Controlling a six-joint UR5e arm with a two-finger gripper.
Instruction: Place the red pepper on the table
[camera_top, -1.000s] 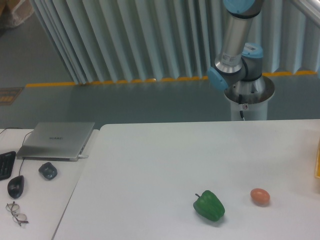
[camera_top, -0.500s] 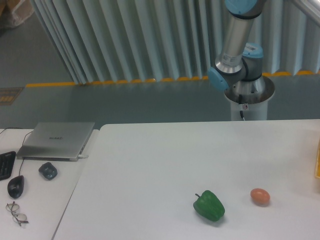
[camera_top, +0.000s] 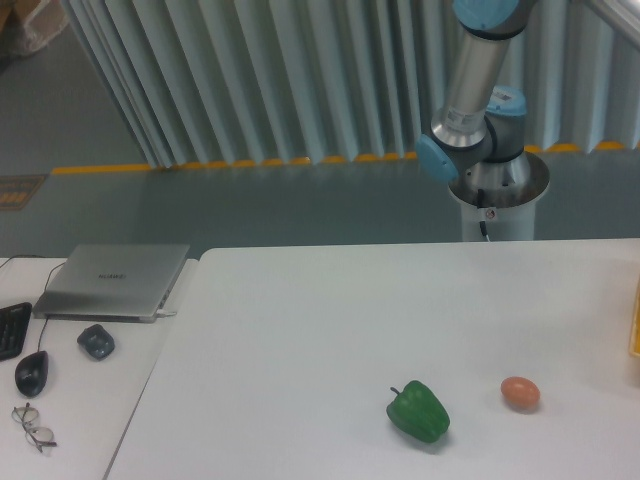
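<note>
The red pepper is out of view. The white table (camera_top: 300, 340) fills the lower right of the picture. Only the arm's base and lower links (camera_top: 478, 110) show behind the table's far edge; the arm rises out of the top of the frame, and the gripper is out of view.
A green bell pepper (camera_top: 418, 411) and an orange-brown egg-shaped thing (camera_top: 520, 393) lie on the table near its front. A yellow object (camera_top: 635, 320) shows at the right edge. On the left desk are a laptop (camera_top: 115, 279), mouse (camera_top: 31, 373), keyboard (camera_top: 10, 330) and glasses (camera_top: 32, 427).
The arm's upper link has shifted very slightly to the right. Nothing on the table has moved.
</note>
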